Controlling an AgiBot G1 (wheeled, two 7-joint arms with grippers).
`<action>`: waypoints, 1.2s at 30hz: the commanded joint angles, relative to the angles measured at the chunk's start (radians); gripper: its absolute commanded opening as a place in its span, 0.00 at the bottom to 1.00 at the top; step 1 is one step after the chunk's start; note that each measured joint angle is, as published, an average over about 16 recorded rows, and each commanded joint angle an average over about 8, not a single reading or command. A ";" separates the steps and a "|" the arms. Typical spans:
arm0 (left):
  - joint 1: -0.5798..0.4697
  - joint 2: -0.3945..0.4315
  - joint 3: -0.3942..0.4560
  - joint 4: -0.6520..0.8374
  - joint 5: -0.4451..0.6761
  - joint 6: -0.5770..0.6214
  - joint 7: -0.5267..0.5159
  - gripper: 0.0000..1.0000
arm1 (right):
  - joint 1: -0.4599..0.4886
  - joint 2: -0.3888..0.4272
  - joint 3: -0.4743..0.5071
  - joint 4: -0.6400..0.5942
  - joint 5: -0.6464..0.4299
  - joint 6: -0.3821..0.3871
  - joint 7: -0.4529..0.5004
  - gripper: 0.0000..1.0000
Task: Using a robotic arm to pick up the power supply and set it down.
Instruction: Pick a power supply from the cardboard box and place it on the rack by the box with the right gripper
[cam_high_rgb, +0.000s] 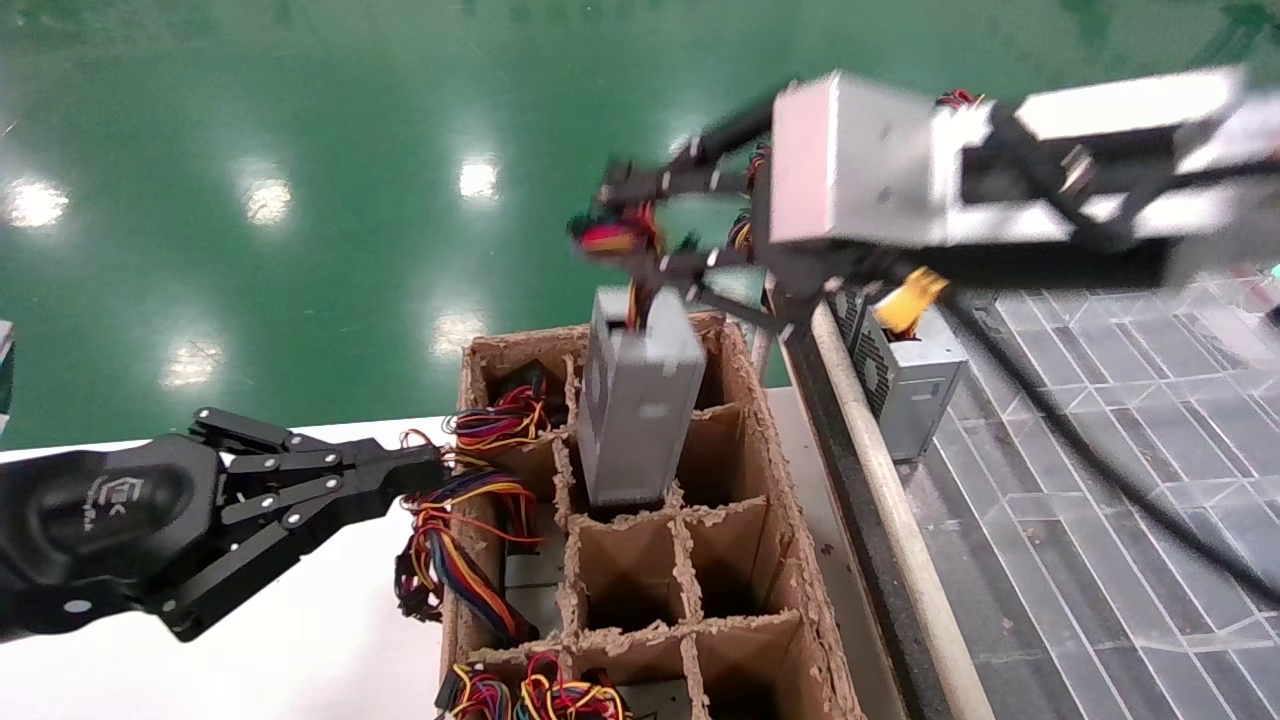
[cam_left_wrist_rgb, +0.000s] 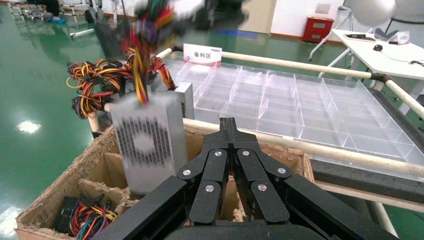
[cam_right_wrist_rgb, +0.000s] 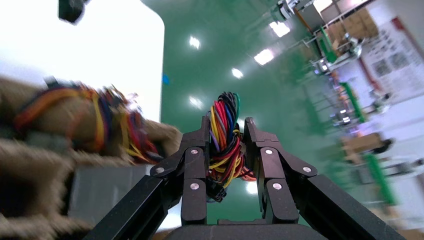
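Observation:
The power supply (cam_high_rgb: 638, 398) is a silver-grey box standing upright, its lower end still inside a middle cell of the cardboard divider box (cam_high_rgb: 745, 560). Its vented side (cam_left_wrist_rgb: 144, 145) faces the left wrist camera. Its red, yellow and black wire bundle (cam_right_wrist_rgb: 226, 135) rises from the top. My right gripper (cam_high_rgb: 615, 225) (cam_right_wrist_rgb: 226, 122), reaching in from the right above the box, is shut on that bundle. The grey body (cam_right_wrist_rgb: 102, 192) hangs below it. My left gripper (cam_high_rgb: 425, 465) (cam_left_wrist_rgb: 229, 122) is shut and empty, just left of the box by loose wires.
A second power supply (cam_high_rgb: 905, 372) (cam_left_wrist_rgb: 184, 97) stands on the clear compartment tray (cam_high_rgb: 1090, 540) to the right, past a pale rail (cam_high_rgb: 870, 480). Other cells hold wire bundles (cam_high_rgb: 470, 560). A white table (cam_high_rgb: 330, 640) lies on the left and green floor beyond.

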 joint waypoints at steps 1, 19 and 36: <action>0.000 0.000 0.000 0.000 0.000 0.000 0.000 0.00 | 0.058 0.007 0.002 0.007 -0.008 -0.033 -0.023 0.00; 0.000 0.000 0.000 0.000 0.000 0.000 0.000 0.00 | 0.418 0.070 -0.094 0.010 -0.247 -0.189 -0.174 0.00; 0.000 0.000 0.000 0.000 0.000 0.000 0.000 0.00 | 0.527 0.253 -0.201 0.005 -0.394 -0.188 -0.174 0.00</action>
